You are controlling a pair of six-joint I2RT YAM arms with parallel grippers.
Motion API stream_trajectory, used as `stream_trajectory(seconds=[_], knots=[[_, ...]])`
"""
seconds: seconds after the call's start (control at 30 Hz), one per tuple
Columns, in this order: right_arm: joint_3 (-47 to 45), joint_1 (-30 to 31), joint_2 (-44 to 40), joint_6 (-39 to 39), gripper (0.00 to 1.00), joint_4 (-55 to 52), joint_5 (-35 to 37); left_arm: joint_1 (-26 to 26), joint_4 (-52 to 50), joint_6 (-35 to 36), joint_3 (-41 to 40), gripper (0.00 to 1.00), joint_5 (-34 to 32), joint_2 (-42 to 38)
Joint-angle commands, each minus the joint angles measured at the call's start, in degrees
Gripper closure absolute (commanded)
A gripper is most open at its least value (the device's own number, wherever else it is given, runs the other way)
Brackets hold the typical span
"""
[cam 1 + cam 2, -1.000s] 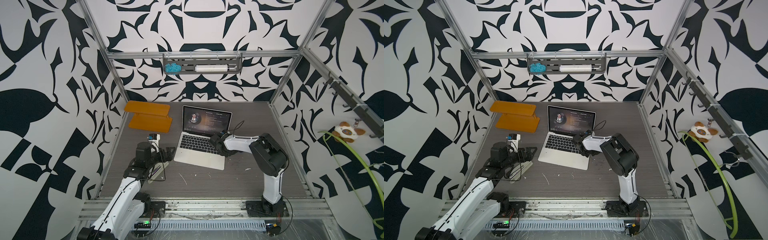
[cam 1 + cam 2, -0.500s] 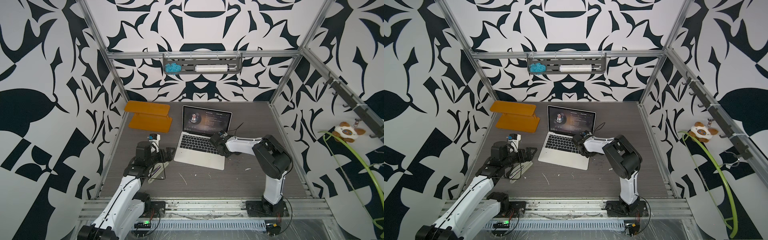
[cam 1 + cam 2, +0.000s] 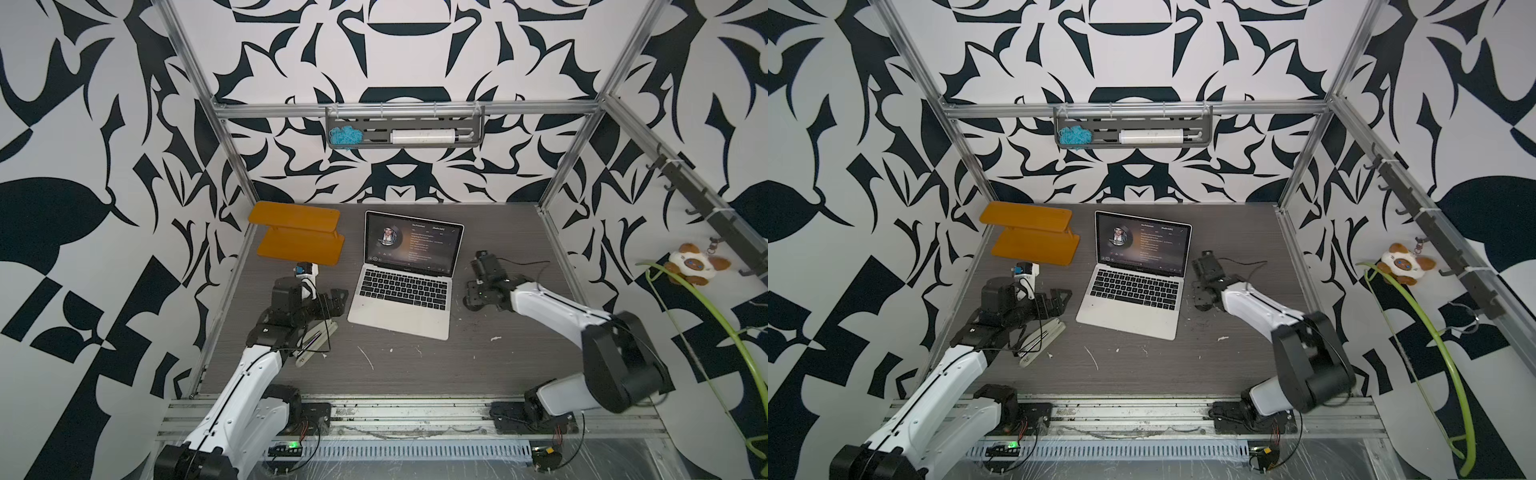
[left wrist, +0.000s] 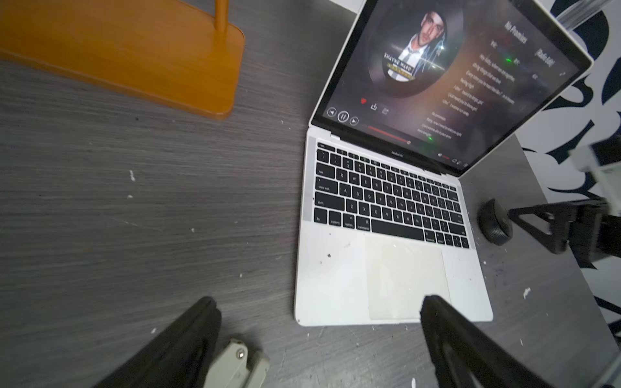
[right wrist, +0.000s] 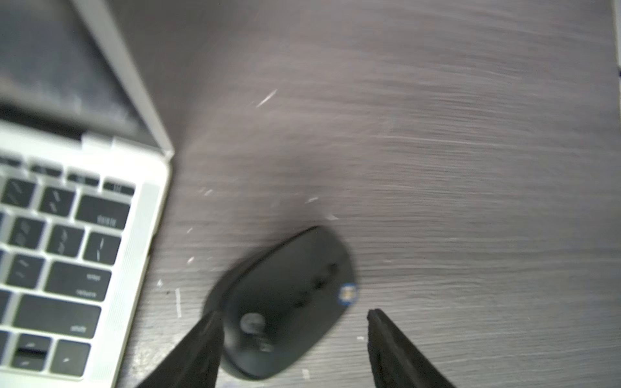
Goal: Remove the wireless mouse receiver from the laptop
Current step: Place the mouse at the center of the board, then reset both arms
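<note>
A grey table (image 3: pixel 415 374) is being taken up at ctr by the laptop (image 3: pixel 405 286). Its lid is being held up and its screen lit w/ a dark music player, and it is being seen slightly turned in both top views. At the table's back-left an orange stand (image 3: pixel 297 239) is being shown, apart from the laptop. On the back wall a rack (image 3: pixel 478 124) is being hung, w/ blue yarn (image 3: pixel 345 136) and a white tube (image 3: pixel 422 136) in it.

The L gripper (image 4: pixel 319 302) is being held just beside the laptop's left edge, fingers wide apart and nothing being gripped. A beige tool (image 3: pixel 316 343) is lying on the table under it.

The R gripper (image 5: pixel 294 314) is being held low on the laptop's right side, fingers apart, over a black mouse (image 5: pixel 289 302). One finger is being seen at the mouse's edge and the other clear of it. That view is blurred, so contact can't be told. In the left wrist view the mouse is lying btw the laptop's right edge and the R gripper, near the edge but apart from it.

The receiver is too small to be made out in any view. Whether it is being held in the laptop's port or lying elsewhere can't be told.
</note>
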Motion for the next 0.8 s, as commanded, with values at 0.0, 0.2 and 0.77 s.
stream_trajectory(seconds=[0.0, 0.2, 0.77], knots=[[-5.67, -5.88, -7.89, 2.43, 0.29, 12.67, -13.22, 0.37, 2.97, -0.21, 1.85, 0.01, -8.99, 1.74], [-19.76, -13.49, -15.43, 2.04, 0.29, 38.47, -12.48, 2.11, 10.88, 3.31, 2.33, 0.01, -13.43, 5.36], [-26.48, -20.04, 4.97, -8.21, 0.31, 72.22, -14.35, 15.07, 49.74, 14.44, -8.98, 0.02, -0.86, 26.10]])
